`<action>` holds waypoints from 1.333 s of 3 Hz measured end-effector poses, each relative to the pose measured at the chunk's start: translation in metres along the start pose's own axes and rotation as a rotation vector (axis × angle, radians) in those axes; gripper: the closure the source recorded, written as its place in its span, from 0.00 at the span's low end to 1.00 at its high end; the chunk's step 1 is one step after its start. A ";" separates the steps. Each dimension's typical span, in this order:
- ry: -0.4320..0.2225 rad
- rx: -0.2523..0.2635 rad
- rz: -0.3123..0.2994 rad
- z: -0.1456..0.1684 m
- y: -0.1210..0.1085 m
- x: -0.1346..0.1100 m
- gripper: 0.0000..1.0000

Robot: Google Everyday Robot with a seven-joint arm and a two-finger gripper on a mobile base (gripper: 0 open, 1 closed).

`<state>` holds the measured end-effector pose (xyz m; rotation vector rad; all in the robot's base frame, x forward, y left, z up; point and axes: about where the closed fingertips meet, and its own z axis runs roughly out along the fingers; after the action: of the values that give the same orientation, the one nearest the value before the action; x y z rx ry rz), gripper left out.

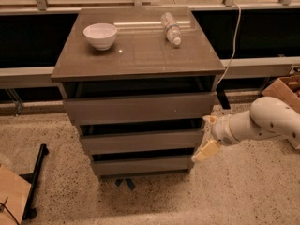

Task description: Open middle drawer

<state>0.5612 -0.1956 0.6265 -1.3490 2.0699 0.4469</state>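
A grey-brown cabinet (140,55) has three handleless drawer fronts stacked one above the other. The middle drawer (140,141) is the medium-sized front, with a dark gap above it. My gripper (207,136) is at the right end of the middle drawer, coming in from the right on a white arm (262,123). One cream finger (206,150) hangs down beside the bottom drawer's right corner. The other finger (209,119) is near the middle drawer's top right corner.
A white bowl (100,35) and a plastic bottle (171,28) lying on its side are on the cabinet top. A cardboard box (285,89) stands at the right, a black stand (35,182) at the lower left. A white cable (233,46) hangs behind the cabinet.
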 end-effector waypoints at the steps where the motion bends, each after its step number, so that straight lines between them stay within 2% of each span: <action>1: 0.000 0.000 0.000 0.000 0.000 0.000 0.00; 2: -0.034 0.018 0.022 0.019 -0.007 -0.001 0.00; 3: -0.076 0.014 0.029 0.052 -0.023 0.001 0.00; 4: -0.110 -0.004 0.066 0.084 -0.038 0.013 0.00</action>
<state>0.6182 -0.1713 0.5570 -1.2332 2.0288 0.5411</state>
